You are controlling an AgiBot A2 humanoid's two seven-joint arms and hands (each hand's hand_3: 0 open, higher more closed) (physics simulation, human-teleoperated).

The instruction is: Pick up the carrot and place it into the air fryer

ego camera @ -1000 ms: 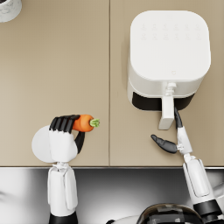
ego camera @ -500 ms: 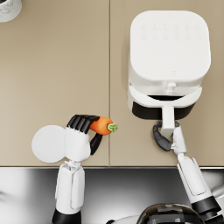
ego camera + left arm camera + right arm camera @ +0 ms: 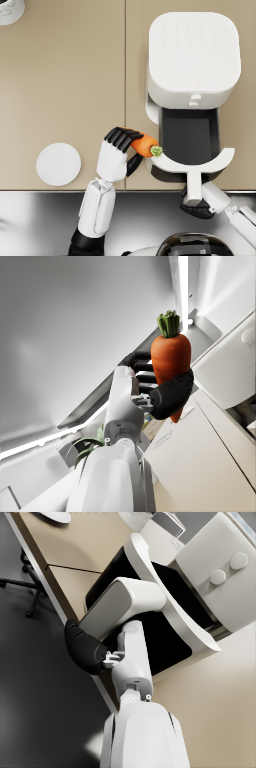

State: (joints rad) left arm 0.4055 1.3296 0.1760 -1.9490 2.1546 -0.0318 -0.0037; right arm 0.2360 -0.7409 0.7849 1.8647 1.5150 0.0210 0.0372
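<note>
Looking down from the head view, the left hand [image 3: 116, 155] grips the carrot [image 3: 144, 145] above the tan countertop [image 3: 65, 90] near its front edge, the green stub just beside the rim of the air fryer drawer [image 3: 189, 136], which stands pulled out from the white air fryer [image 3: 192, 55]. A white round plate [image 3: 58, 164] lies near the front edge, well apart from the fryer. The right hand [image 3: 198, 207] wraps the drawer handle [image 3: 192, 186] past the counter's front edge.

From the left wrist view, the left hand [image 3: 156, 390] clasps the carrot [image 3: 170, 358], leaves pointing away from the forearm.

From the right wrist view, the right hand [image 3: 88, 651] closes around the handle [image 3: 123, 602] of the open drawer [image 3: 165, 607].
</note>
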